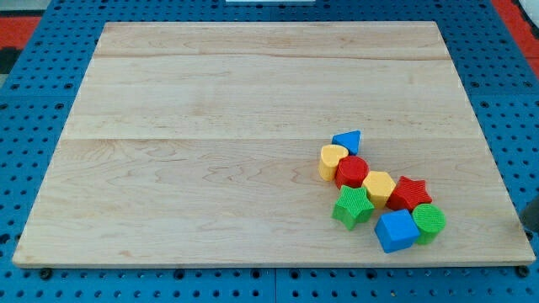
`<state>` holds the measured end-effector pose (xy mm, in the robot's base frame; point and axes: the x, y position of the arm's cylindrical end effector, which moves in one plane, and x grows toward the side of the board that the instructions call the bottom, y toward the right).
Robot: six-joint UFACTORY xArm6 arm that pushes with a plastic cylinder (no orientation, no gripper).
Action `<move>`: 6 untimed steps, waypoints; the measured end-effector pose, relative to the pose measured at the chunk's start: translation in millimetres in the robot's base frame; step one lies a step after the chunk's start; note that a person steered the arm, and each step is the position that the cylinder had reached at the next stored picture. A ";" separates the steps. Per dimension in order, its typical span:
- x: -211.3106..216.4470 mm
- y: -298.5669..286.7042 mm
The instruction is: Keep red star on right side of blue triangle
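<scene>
The blue triangle (346,140) lies at the top of a cluster of blocks in the board's lower right part. The red star (408,193) lies to its right and lower in the view, apart from it, touching a yellow hexagon (379,187) and a green round block (429,221). A dark shape at the view's right edge looks like my rod; my tip (530,229) is off the board, well right of the red star and touching no block.
A yellow heart (332,160) and a red round block (351,172) sit just below the blue triangle. A green star (353,207) and a blue cube (396,231) lie at the cluster's bottom. The wooden board (210,126) rests on a blue pegboard.
</scene>
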<state>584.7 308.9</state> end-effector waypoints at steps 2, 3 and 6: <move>23.7 -54.0; 23.1 -119.8; -74.6 -133.4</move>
